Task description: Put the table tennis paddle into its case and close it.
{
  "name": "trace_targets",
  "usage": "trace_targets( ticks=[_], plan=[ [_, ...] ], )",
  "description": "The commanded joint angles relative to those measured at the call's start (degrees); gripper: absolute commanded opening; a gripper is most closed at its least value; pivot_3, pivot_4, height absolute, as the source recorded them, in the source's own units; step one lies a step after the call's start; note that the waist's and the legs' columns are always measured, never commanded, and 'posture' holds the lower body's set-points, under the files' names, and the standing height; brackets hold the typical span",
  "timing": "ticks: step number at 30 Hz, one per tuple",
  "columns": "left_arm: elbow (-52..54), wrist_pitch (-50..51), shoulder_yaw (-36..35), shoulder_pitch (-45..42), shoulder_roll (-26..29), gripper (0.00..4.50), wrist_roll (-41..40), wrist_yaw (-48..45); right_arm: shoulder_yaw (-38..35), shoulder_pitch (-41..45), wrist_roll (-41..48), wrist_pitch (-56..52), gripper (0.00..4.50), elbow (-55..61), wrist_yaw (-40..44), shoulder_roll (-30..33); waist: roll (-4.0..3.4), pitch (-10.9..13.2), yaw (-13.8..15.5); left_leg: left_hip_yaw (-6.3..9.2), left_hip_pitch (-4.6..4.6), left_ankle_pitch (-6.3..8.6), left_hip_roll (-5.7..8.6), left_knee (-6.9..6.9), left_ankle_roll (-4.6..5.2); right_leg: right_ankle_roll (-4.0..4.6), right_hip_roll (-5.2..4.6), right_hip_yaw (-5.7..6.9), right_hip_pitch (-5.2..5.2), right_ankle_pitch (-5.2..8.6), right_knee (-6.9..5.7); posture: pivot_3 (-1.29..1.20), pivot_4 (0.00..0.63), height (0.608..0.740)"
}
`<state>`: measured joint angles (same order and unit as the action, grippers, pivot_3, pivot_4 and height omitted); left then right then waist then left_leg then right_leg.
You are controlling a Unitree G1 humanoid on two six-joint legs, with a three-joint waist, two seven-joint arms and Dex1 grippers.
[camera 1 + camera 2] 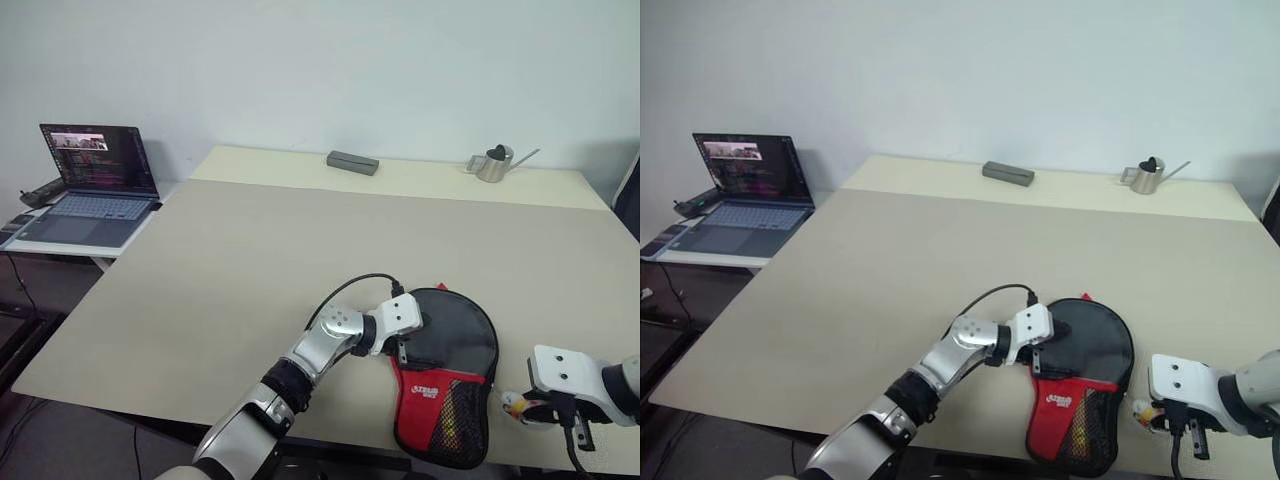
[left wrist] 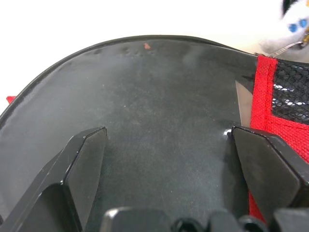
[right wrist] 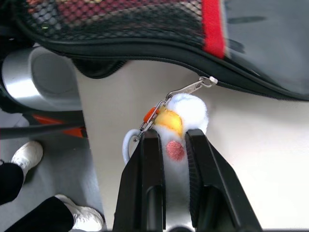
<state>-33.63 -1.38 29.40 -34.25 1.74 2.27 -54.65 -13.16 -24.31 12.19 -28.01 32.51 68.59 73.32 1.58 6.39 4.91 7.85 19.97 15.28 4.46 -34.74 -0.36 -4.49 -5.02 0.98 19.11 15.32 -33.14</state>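
Observation:
The case (image 1: 455, 345) lies flat near the table's front edge, black fabric above a red panel with a mesh pocket (image 3: 120, 17). The table tennis paddle is hidden. My left gripper (image 2: 166, 140) hovers open over the black upper part of the case, its fingers (image 2: 89, 147) spread wide on either side of the fabric. Just right of the case, my right gripper (image 3: 173, 140) is shut on a small white plush charm (image 3: 188, 113). A metal clasp (image 3: 193, 88) links the charm to the case's zip edge.
The beige table (image 1: 250, 260) reaches far back. A grey box (image 1: 352, 162) and a metal watering can (image 1: 492, 163) stand at its rear edge. An open laptop (image 1: 95, 185) sits on a side table to the left. A person's shoe (image 3: 26, 154) rests on the floor below.

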Motion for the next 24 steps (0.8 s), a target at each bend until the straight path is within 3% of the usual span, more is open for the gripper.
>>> trace_targets(
  ticks=[1, 14, 21, 24],
  plan=[
    [-8.0, 2.9, 5.2, 3.4, 1.9, 4.50, 6.6, 0.0, -0.4, -3.4, 0.1, 2.0, 0.19, 3.2, 4.9, 1.3, 0.00, 0.0, 0.1, 0.00, 0.00, 0.01, 0.00, 0.00, 0.00, -0.01, 0.00, 0.00, 0.00, 0.01, 0.00, 0.00, 0.150, 0.740],
    [-8.5, 2.9, 5.3, 3.1, 1.9, 4.50, 6.4, 0.7, -3.2, -9.2, 2.6, 2.7, 0.19, 9.8, 8.0, 1.0, 0.02, 0.0, 1.5, -0.03, -0.01, 0.04, -0.01, -0.01, 0.02, -0.01, 0.00, 0.03, -0.02, 0.04, 0.02, 0.00, 0.150, 0.740],
    [-8.6, 3.0, 5.3, 3.1, 1.7, 4.50, 6.4, 0.9, 2.8, -0.7, 0.5, -0.1, 0.18, 7.8, 1.0, -0.8, 0.16, -0.1, 1.4, -0.06, -0.05, 0.05, -0.04, -0.01, 0.02, -0.01, 0.00, 0.06, -0.03, 0.04, 0.01, 0.00, 0.150, 0.740],
    [-8.6, 3.0, 5.3, 3.1, 1.7, 4.50, 6.3, 1.0, 2.7, 1.1, 4.7, -4.7, 0.18, 7.5, 2.9, -0.8, 0.17, -0.1, 1.3, -0.09, -0.06, 0.06, -0.06, -0.05, 0.00, -0.01, 0.00, 0.04, -0.03, 0.04, -0.02, 0.00, 0.150, 0.740]
  ],
)
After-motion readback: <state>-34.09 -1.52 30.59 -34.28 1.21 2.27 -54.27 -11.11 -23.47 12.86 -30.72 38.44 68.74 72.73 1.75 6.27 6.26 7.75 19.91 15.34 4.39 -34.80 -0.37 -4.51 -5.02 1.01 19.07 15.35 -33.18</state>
